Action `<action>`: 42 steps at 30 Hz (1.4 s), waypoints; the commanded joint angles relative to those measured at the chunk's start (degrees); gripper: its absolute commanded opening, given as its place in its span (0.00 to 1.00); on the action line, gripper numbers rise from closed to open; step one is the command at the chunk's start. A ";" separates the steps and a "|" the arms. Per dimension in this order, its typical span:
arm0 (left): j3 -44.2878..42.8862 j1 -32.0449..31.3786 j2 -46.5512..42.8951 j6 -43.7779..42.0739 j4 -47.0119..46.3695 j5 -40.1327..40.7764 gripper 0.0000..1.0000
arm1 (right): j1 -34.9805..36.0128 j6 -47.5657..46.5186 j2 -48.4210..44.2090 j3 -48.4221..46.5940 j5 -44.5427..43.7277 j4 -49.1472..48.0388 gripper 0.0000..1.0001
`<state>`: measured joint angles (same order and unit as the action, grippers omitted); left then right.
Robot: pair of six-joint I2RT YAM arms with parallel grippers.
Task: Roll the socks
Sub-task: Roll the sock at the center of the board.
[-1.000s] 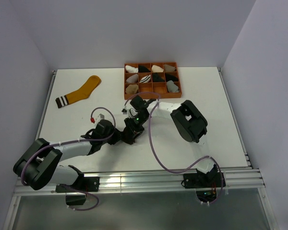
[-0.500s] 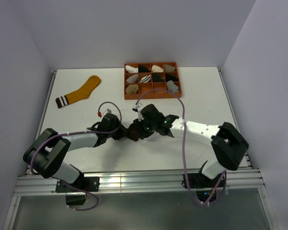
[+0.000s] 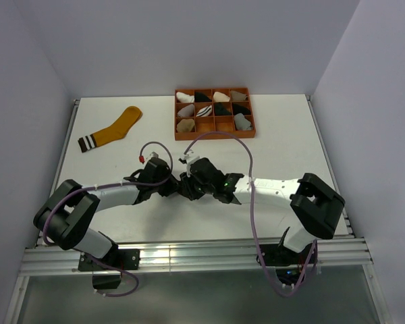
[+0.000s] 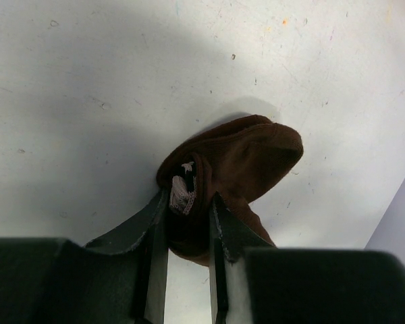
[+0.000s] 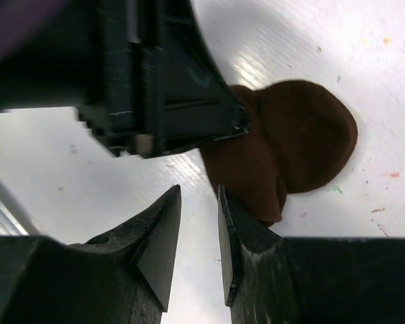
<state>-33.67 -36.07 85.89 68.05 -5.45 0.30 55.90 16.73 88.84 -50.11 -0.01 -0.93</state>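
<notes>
Our left jaws are clenched on the dark brown sock, pinching its folded-in part, where a bit of striped cuff shows between them. Our right jaws stand a narrow gap apart and grasp nothing. Bare table shows through the gap, and the sock's edge lies just beside one tip. The sock sits bunched on the table near its middle, between our two wrists. Well apart, at the far left, the mustard-yellow sock lies flat. The orange tray of small bundles sits at the back.
</notes>
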 commanded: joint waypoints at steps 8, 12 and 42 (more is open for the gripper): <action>0.80 -0.66 2.44 -3.10 8.88 1.46 0.17 | 0.26 1.99 1.95 0.63 -9.13 -0.83 0.36; 1.06 -0.66 2.27 -3.01 8.88 1.46 0.17 | 0.35 2.52 2.57 0.62 -10.27 0.49 0.36; 0.10 -1.37 2.80 -4.15 8.79 0.23 0.17 | 0.97 -4.78 6.52 1.24 -7.37 -9.79 0.51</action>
<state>-34.41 -36.25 86.19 66.63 -4.60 0.27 56.27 14.00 94.28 -47.99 -7.51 -6.17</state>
